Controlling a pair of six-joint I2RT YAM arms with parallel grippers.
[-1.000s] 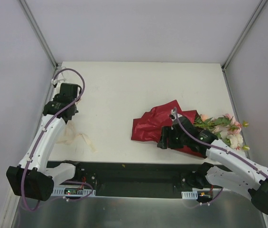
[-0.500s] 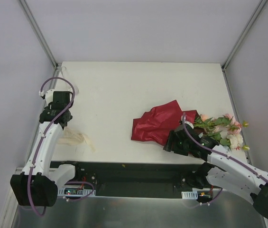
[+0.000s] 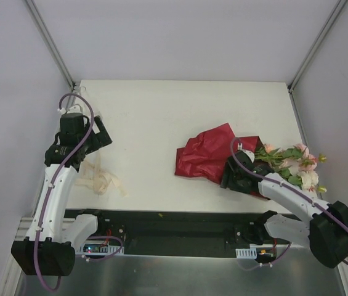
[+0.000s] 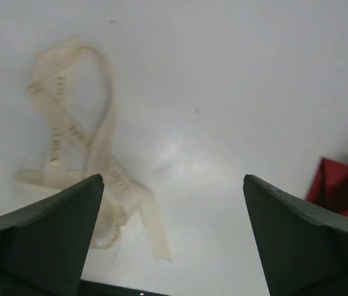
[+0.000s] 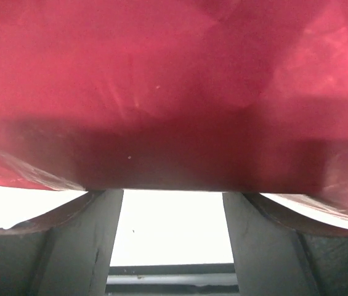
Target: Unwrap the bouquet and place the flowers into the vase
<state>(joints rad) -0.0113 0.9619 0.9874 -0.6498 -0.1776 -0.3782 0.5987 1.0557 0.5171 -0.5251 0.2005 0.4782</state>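
Top view alone shows the flowers [image 3: 291, 166] by the table's [image 3: 161, 111] right edge, red wrapping paper [image 3: 201, 157] alongside. Left wrist view: left gripper [image 4: 172, 182] spread wide above the ribbon [image 4: 109, 179]. Right wrist view: right gripper [image 5: 172, 197] parted, paper seemingly draped over its tips.

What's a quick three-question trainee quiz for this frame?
1. True or false: the cream ribbon is tied around the red wrapping paper.
2. Pick one. The left gripper is:
A. shut on the ribbon
B. open above the ribbon, which lies loose on the table
C. carrying a stem
3. Short answer: in the top view, on which side of the wrapping paper do the flowers lie?

Key
1. False. The ribbon lies on its own at the left of the table, far from the paper.
2. B
3. The right side, at the right edge of the table.
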